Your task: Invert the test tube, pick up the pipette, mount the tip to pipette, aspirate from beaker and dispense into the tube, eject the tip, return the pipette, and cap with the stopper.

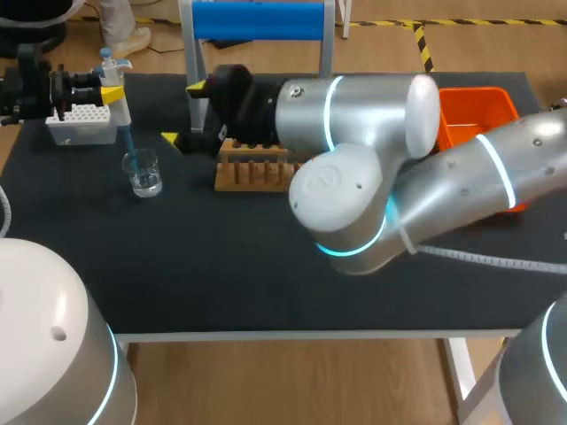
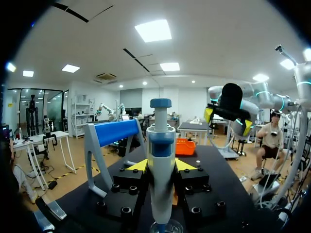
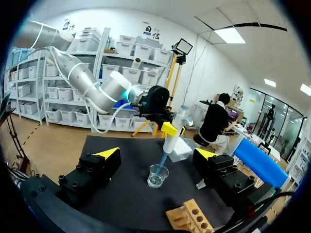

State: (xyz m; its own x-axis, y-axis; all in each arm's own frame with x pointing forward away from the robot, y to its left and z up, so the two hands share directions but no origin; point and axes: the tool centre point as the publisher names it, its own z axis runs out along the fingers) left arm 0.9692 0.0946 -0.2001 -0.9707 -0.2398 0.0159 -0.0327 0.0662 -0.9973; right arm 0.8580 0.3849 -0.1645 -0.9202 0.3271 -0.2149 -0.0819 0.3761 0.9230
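The left tool (image 2: 160, 166) was clamped on the pipette (image 2: 161, 145), a yellow fingertip on either side of its barrel. It held the pipette upright, which looked deliberate: that way the blue tip (image 1: 128, 142) ran straight down into the glass beaker (image 1: 142, 173) near the left end of the table (image 1: 266, 274). I judged this to be the aspirating step, with the tip lowered into the liquid at the beaker's bottom. How deep it reached could not be told. The white tip box (image 1: 80, 124) sat just behind the beaker, close by the left tool, presumably so that mounting a tip needed little travel. The right tool (image 3: 156, 154) had its fingers spread wide and held nothing. It faced the beaker from the middle of the table and was on the move. The wooden rack (image 1: 252, 166) lay just under and beside it, near enough for dispensing. No test tube could be seen in the rack, though the right arm covered part of it. The orange bin (image 1: 474, 111) sat well apart at the far right, a likely place for ejected tips.
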